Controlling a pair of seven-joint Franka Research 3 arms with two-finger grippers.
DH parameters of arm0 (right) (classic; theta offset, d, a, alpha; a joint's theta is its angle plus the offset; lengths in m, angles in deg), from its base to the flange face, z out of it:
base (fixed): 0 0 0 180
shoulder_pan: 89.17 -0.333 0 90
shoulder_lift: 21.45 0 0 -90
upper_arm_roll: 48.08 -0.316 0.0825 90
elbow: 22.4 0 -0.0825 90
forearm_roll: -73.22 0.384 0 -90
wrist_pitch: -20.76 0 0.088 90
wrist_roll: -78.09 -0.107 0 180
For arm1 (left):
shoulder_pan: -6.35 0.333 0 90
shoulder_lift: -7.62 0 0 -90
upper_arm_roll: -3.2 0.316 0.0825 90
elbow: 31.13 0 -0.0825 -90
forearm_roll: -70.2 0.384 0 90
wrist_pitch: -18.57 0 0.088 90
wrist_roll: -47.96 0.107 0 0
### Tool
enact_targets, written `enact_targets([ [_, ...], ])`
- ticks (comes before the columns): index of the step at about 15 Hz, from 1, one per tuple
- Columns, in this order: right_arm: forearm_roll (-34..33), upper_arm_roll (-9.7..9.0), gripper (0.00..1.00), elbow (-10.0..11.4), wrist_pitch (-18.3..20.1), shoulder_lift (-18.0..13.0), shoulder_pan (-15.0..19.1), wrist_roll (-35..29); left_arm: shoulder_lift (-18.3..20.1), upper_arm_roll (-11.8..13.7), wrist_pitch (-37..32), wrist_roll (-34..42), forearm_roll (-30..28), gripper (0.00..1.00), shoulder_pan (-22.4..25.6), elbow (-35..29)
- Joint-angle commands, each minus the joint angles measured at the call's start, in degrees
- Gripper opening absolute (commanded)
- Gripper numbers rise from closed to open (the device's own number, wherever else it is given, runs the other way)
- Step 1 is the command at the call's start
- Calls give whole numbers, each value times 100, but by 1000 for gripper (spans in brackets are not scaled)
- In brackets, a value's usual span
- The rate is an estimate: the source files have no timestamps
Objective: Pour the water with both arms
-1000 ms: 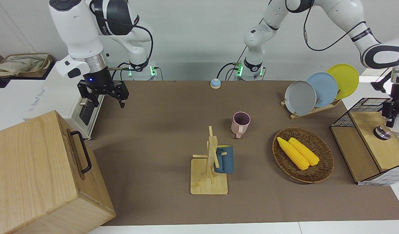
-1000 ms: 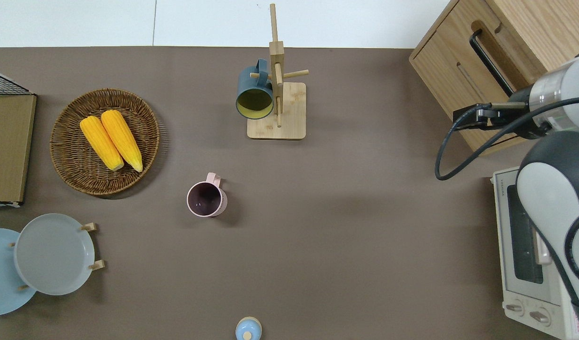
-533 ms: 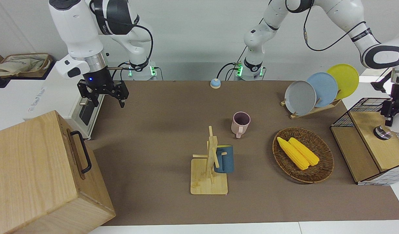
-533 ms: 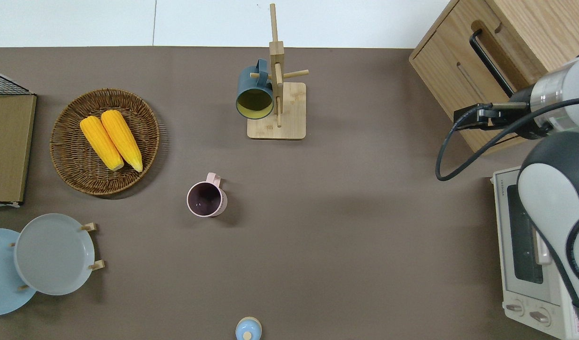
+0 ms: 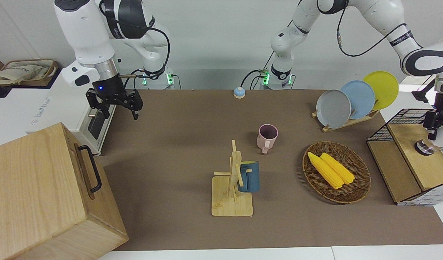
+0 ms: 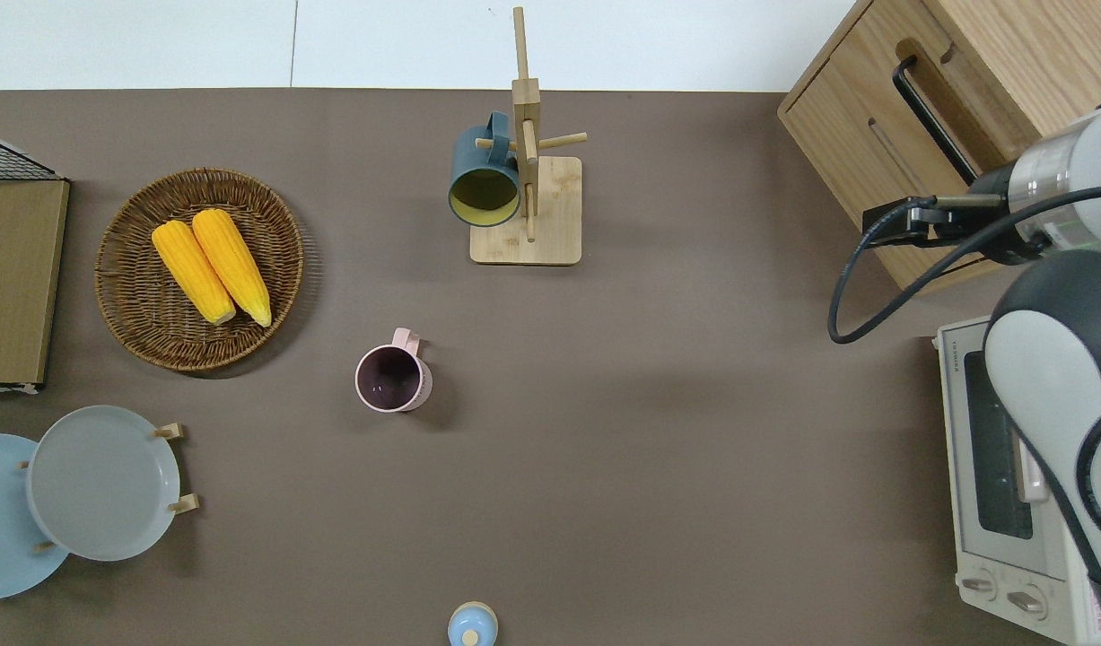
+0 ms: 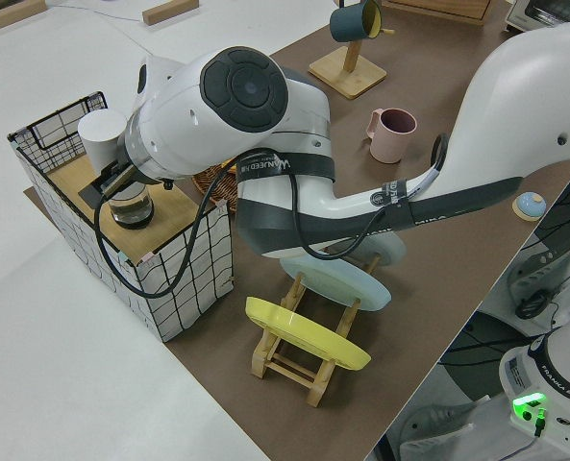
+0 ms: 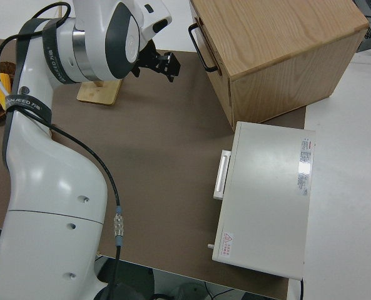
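At the left arm's end of the table, I have the left gripper [image 5: 431,133] poised just above a short clear glass jar [image 5: 424,147] that stands on the wooden shelf inside the black wire basket [image 5: 405,115]; its fingers are parted. My right gripper [image 5: 117,108] hangs with fingers spread and empty, by the white toaster oven [image 6: 1008,467] and the large wooden box [image 6: 954,90]. The pink mug [image 6: 391,378] stands upright mid-table, well apart from both grippers.
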Motion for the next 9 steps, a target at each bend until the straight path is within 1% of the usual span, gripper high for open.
enact_targets([
  [1,31,-68,992,7,26,-51,89,98,88,-17,-155,109,-130,998,75,-6],
  [3,31,-59,992,7,26,-51,89,98,158,10,-384,100,-51,998,84,-6],
  [4,31,-59,992,7,26,-51,89,98,228,53,-533,100,-42,998,93,-6],
  [5,23,-68,992,7,26,-51,89,98,281,149,-647,100,-42,998,84,-6],
  [6,23,-59,992,7,26,-51,89,98,342,168,-840,30,-7,998,93,-6],
  [7,31,-59,992,7,26,-51,89,98,421,194,-1016,-49,280,998,110,3],
  [8,31,-59,992,7,26,-51,89,98,509,299,-1235,-215,701,998,93,20],
  [9,31,-59,992,7,26,-51,89,98,579,300,-1524,-486,975,998,93,64],
])
